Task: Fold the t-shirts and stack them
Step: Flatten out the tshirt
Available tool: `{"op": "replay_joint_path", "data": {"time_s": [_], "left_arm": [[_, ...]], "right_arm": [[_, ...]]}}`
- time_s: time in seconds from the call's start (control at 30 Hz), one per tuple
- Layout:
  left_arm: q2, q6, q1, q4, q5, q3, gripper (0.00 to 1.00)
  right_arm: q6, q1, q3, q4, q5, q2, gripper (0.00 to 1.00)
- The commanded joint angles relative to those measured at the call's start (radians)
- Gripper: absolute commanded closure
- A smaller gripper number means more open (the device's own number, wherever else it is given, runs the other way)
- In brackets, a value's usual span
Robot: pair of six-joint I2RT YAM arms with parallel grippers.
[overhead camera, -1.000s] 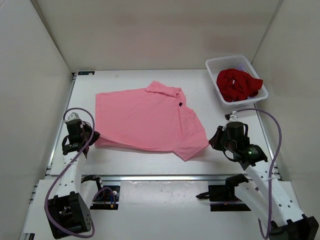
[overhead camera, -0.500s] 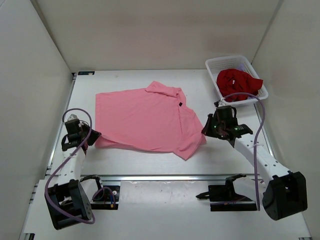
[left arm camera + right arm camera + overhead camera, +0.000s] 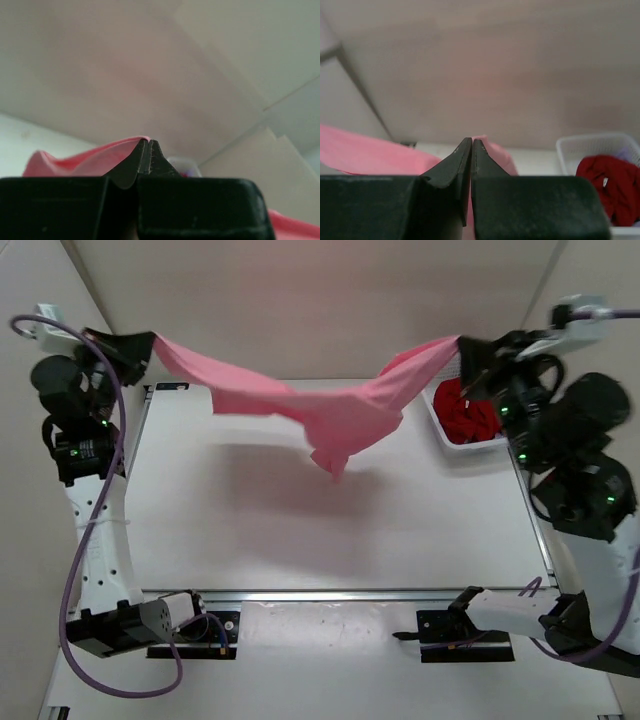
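Black fingers fill the bottom of both wrist views. In the left wrist view, the left gripper point(image 3: 149, 150) has its jaws pressed tight together, and the pink t-shirt point(image 3: 85, 162) rises in a fold just behind the tips at lower left. In the right wrist view, the right gripper point(image 3: 471, 146) is pinched shut the same way, with pink cloth point(image 3: 370, 156) trailing off to the left behind it.

In the top view, the white table point(image 3: 300, 540) fills the lower middle of the frame, with a soft shadow point(image 3: 290, 475) across it. Above it the pink t-shirt point(image 3: 330, 410) hangs in the air, clear of the table. It is stretched between the two arms and sags to a drooping point near the centre of the frame. The left gripper point(image 3: 150, 340), at upper left, clamps one end of the shirt. The right gripper point(image 3: 465, 350), at upper right, clamps the other end.

Just below the right gripper, at the right edge of the table, sits the white mesh basket point(image 3: 440, 425). The dark red t-shirt point(image 3: 468, 415) is bunched inside it, partly hidden by the right arm. The right wrist view shows the same basket point(image 3: 590, 142) at lower right with the red shirt point(image 3: 610, 185) heaped in it. Plain pale walls point(image 3: 300, 300) close the scene at the back.
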Motion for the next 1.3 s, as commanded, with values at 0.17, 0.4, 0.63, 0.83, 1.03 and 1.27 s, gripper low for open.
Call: {"op": "replay_joint_path", "data": {"time_s": [0.17, 0.4, 0.63, 0.83, 1.03, 1.27], "left_arm": [[0.122, -0.052, 0.088, -0.101, 0.079, 0.31, 1.0], [0.109, -0.025, 0.073, -0.051, -0.029, 0.136, 1.0], [0.169, 0.049, 0.044, -0.003, -0.121, -0.078, 1.0], [0.423, 0.047, 0.035, -0.034, -0.095, 0.121, 1.0], [0.581, 0.001, 0.036, -0.108, -0.059, 0.558, 1.0], [0.575, 0.006, 0.101, -0.083, -0.05, 0.56, 1.0]], "right_arm": [[-1.033, 0.546, 0.049, 0.839, 0.692, 0.12, 1.0], [-0.412, 0.058, 0.267, 0.2, 0.242, 0.313, 1.0], [-0.166, -0.274, 0.267, 0.056, -0.214, 0.535, 1.0], [-0.102, -0.435, 0.72, -0.013, -0.349, 0.865, 1.0], [-0.069, -0.496, 0.75, 0.192, -0.396, 0.803, 1.0], [-0.049, -0.565, 0.676, 0.153, -0.431, 0.724, 1.0]]}}
